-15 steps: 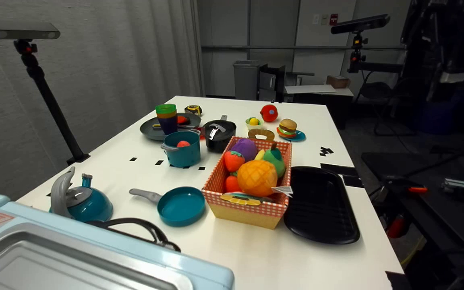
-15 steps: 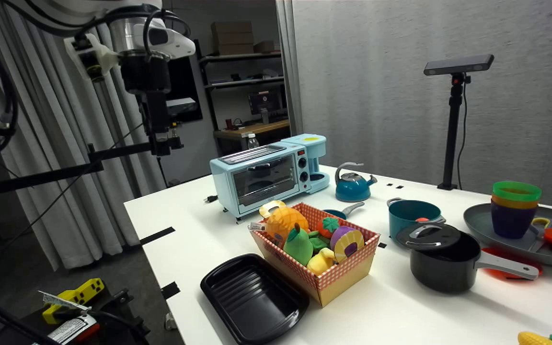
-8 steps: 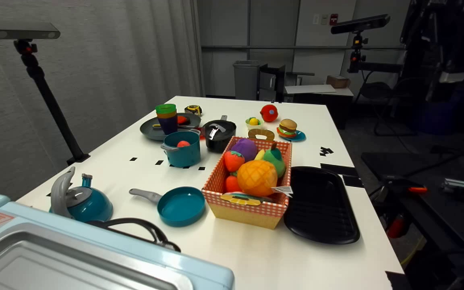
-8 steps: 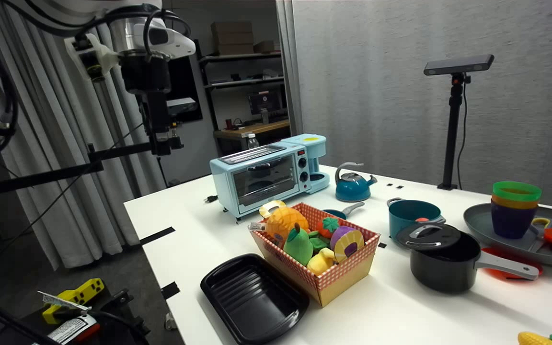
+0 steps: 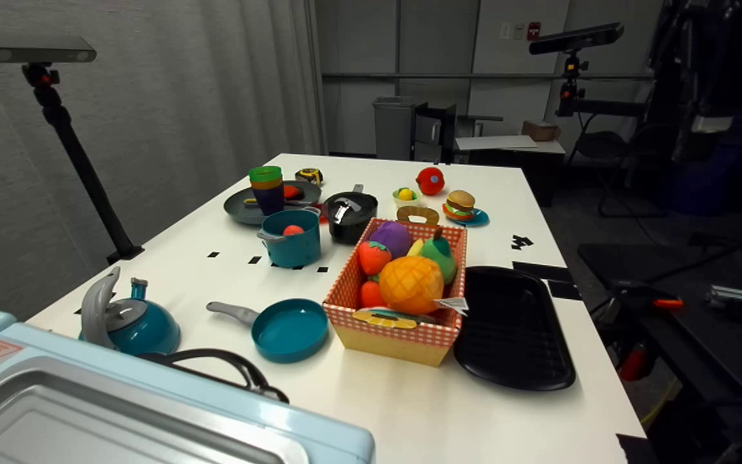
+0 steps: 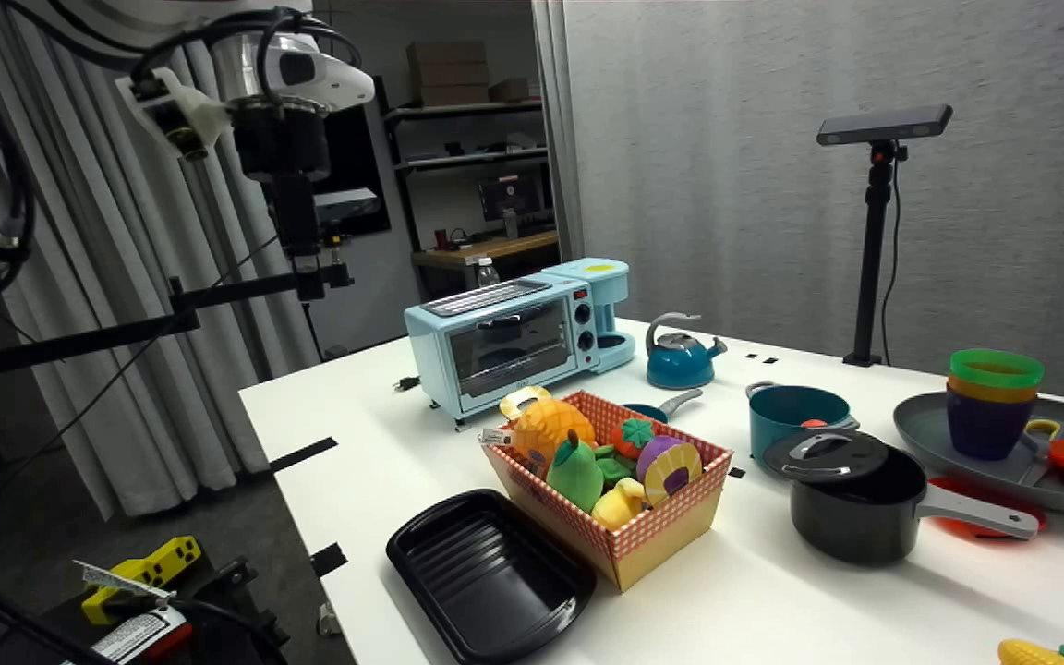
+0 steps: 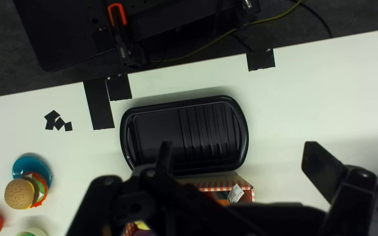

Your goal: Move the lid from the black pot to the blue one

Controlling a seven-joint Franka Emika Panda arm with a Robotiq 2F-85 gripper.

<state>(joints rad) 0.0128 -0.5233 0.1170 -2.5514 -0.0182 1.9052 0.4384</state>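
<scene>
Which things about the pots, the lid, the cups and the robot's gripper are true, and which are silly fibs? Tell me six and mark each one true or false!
1. The lid rests on the black pot, leaving part of its opening uncovered. True.
2. The gripper is open. True.
3. The gripper is holding the lid. False: it is empty, and the lid is on the black pot.
4. Purple sits above green. False: the stacked cups have green on top and purple at the bottom.
5. The blue pot has a round red thing inside. True.
6. A lid covers the blue pot. False: its top is open, so you can see in.
</scene>
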